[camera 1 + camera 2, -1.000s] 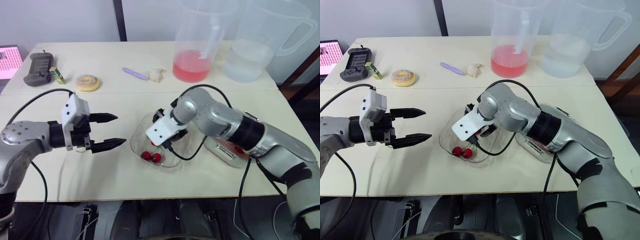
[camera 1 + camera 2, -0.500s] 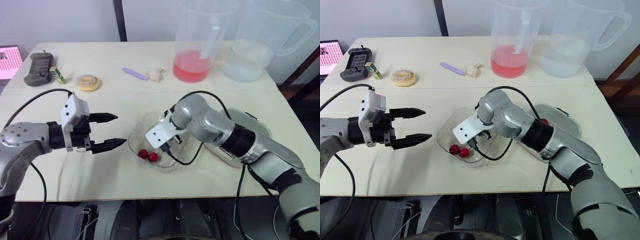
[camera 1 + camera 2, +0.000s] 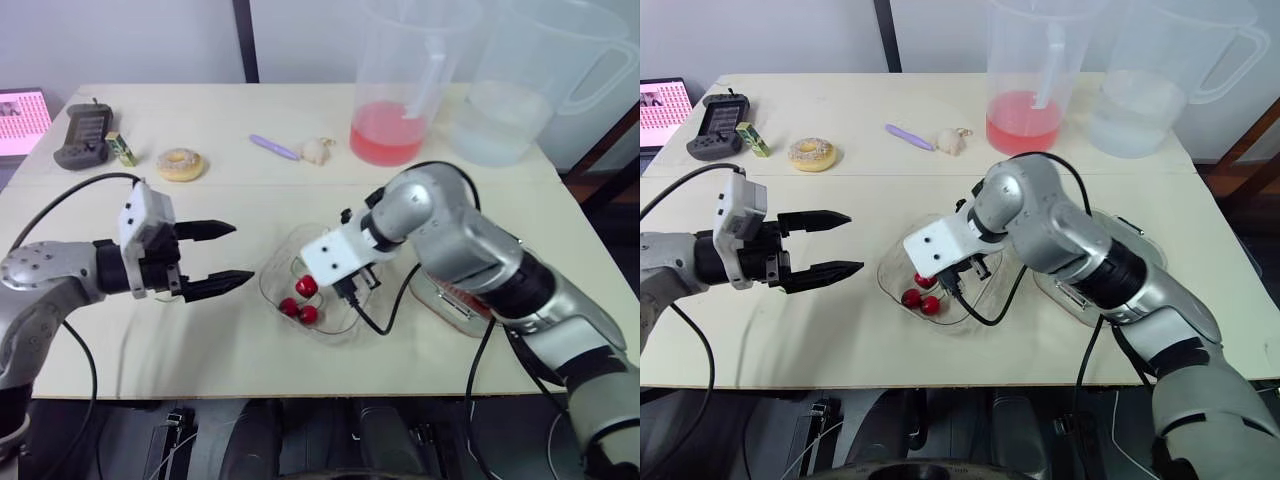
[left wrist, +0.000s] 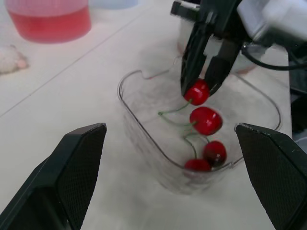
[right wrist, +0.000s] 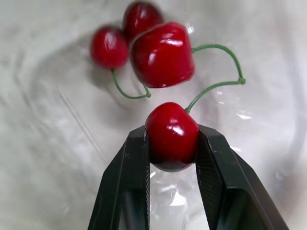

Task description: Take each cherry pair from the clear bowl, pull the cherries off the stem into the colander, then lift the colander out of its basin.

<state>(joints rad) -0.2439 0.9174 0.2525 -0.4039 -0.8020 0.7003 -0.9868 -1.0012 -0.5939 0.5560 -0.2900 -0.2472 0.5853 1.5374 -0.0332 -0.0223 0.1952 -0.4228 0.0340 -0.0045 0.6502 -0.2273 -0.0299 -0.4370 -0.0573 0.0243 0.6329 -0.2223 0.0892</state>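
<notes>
One cherry (image 5: 171, 135) of a pair is clamped between the nearly closed fingers of the right gripper (image 5: 173, 143). Its mate (image 5: 162, 55) hangs by the stem (image 5: 214, 86) just beyond the fingertips, inside the clear bowl (image 4: 139, 129). The left gripper (image 3: 243, 252) hovers wide open beside the bowl, presumably to take the free cherry.

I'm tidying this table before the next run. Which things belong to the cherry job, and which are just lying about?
Job in hand: clear bowl; cherry pair pinched by the right hand; two more cherries in the bowl; colander in its basin; open left hand.

Lying about: doughnut; purple pen; pink jug; water jug; controller; green box.
</notes>
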